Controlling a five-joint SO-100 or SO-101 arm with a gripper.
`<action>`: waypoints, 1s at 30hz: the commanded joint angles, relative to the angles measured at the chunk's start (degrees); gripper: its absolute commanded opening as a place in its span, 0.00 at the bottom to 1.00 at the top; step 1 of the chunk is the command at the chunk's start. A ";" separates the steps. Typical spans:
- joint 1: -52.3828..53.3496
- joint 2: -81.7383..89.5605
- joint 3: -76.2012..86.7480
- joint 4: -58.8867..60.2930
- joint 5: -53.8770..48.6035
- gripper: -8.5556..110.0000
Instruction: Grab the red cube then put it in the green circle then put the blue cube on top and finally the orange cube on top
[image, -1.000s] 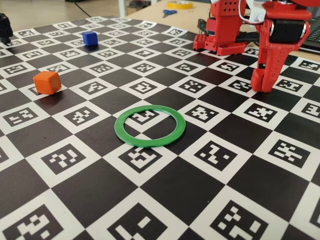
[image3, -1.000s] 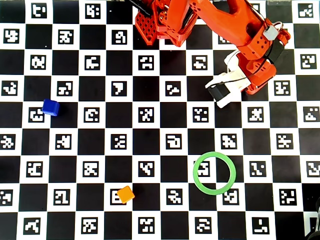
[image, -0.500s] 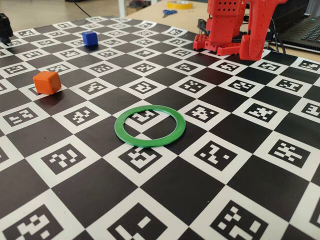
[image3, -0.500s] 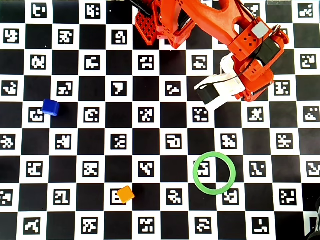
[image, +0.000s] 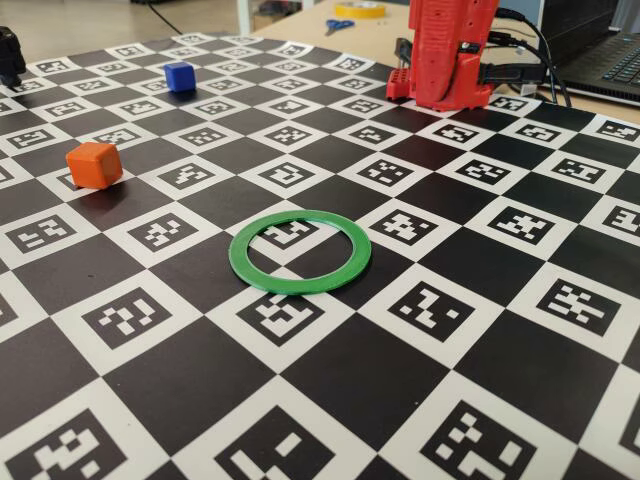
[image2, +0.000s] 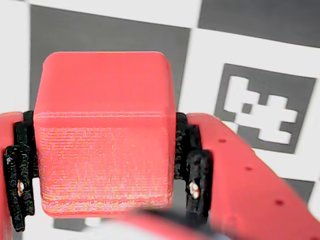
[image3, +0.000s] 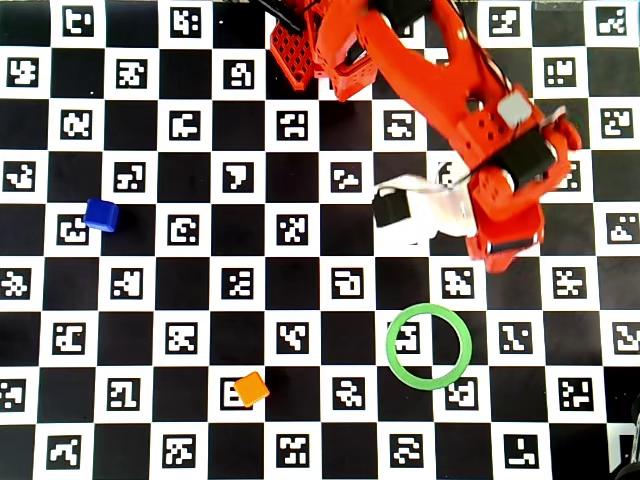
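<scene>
In the wrist view my gripper (image2: 105, 150) is shut on the red cube (image2: 102, 125), which is squeezed between the black pads (image2: 192, 165) on either side and held above the checkered mat. In the overhead view the gripper (image3: 505, 245) hangs up and to the right of the green circle (image3: 391, 345), and the cube is hidden under it. The green circle (image: 300, 284) lies flat and has nothing inside it. The blue cube (image: 179, 76) (image3: 101, 214) sits far left. The orange cube (image: 94, 164) (image3: 251, 388) sits left of the ring.
The arm's red base (image: 450, 60) stands at the mat's far edge. Behind it lie scissors (image: 338, 25), a yellow tape roll (image: 360, 8) and a laptop (image: 610, 60). A black object (image: 10, 55) stands at the far left corner.
</scene>
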 joint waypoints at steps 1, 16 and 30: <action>1.32 -2.20 -12.30 1.14 0.44 0.11; 8.44 -15.29 -20.48 -3.52 -5.01 0.11; 13.10 -24.87 -27.69 -5.98 -8.09 0.11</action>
